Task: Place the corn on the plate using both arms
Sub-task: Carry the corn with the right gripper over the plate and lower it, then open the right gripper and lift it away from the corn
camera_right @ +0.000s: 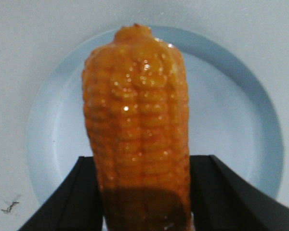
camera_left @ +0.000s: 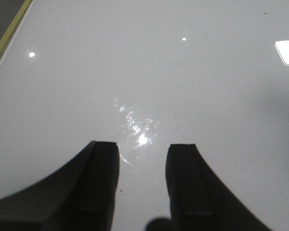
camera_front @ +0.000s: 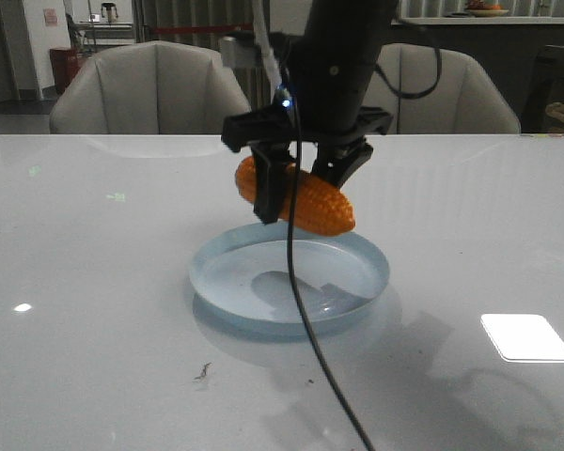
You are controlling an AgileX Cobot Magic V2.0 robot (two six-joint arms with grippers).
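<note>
The right end effector (camera_front: pixel 301 183) is clamped on the corn (camera_front: pixel 296 197), holding it just above the plate (camera_front: pixel 289 279). The cob's long axis lies roughly level, tapered end dipping slightly toward the plate. The left end effector (camera_left: pixel 142 178) hangs parted and empty over the desk (camera_left: pixel 135 72).

Over the white desk (camera_front: pixel 94 282), one gripper (camera_front: pixel 305 183) has its jaws closed on the orange corn (camera_front: pixel 310 202), which lies tilted across them. Directly beneath the jaws sits the pale blue plate (camera_front: pixel 357 258), clear of the corn.
</note>
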